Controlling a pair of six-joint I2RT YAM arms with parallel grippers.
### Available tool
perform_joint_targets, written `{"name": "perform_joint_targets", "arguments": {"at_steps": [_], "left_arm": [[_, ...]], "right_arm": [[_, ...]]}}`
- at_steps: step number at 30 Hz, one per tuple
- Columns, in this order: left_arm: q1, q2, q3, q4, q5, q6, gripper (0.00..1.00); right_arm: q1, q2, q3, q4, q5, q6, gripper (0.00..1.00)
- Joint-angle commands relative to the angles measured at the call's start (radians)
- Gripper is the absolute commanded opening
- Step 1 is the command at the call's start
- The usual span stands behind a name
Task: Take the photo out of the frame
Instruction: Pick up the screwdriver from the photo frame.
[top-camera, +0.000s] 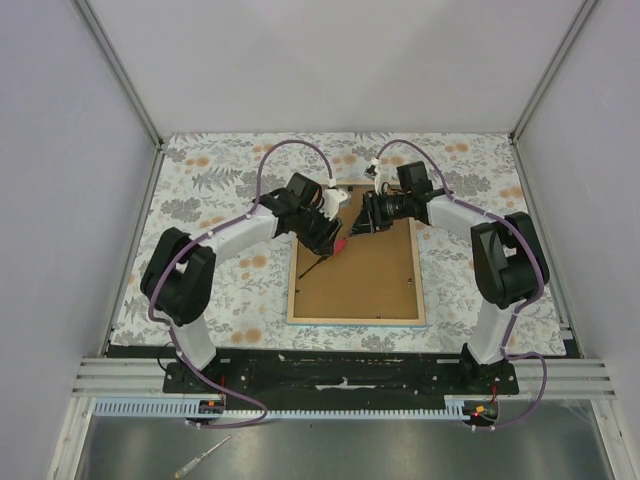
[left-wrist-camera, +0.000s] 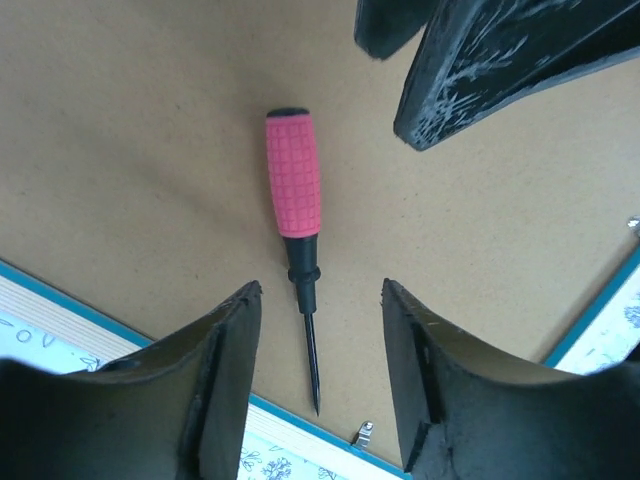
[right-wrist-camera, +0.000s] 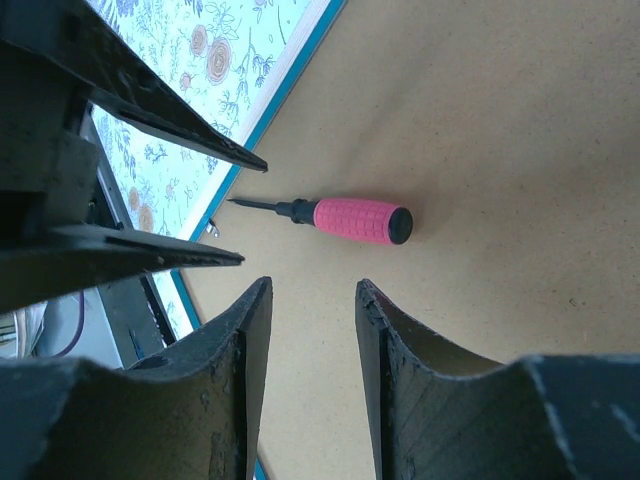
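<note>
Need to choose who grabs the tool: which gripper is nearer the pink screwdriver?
Left, it seems. The left gripper hovers just over the screwdriver; the right gripper hangs beyond its handle, toward the far edge of the frame.

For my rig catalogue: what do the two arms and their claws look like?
The left arm and right arm have white links, bulky black joints and a looping purple cable each. The left claw and right claw have black, scuffed, tapering fingers.
</note>
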Motion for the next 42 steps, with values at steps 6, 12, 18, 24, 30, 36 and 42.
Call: {"name": "perform_joint_targets", "arguments": {"at_steps": [6, 12, 18, 24, 30, 36, 42], "left_arm": [[-0.059, 0.058, -0.036, -0.004, -0.144, 0.094, 0.59], [-0.072, 0.099, -0.039, -0.01, -0.166, 0.12, 0.56], [-0.072, 0.151, -0.051, 0.016, -0.165, 0.123, 0.48], [-0.072, 0.161, -0.045, 0.024, -0.157, 0.131, 0.09], [-0.073, 0.089, -0.045, 0.038, -0.124, 0.142, 0.02], [-0.07, -0.016, -0.036, 0.061, -0.056, 0.145, 0.02], [-0.072, -0.08, -0.052, 0.079, 0.004, 0.133, 0.02]], "right_arm": [[-0.029, -0.032, 0.038, 0.012, 0.004, 0.013, 0.46], [-0.048, -0.035, 0.031, 0.02, -0.007, 0.024, 0.46], [-0.046, -0.029, 0.028, 0.029, -0.017, 0.037, 0.46], [-0.049, -0.029, 0.026, 0.028, -0.034, 0.04, 0.46], [-0.051, -0.004, 0.031, 0.02, -0.069, 0.046, 0.46], [-0.049, 0.017, 0.038, 0.006, -0.112, 0.046, 0.5], [-0.051, 0.019, 0.04, 0.004, -0.135, 0.044, 0.53]]}}
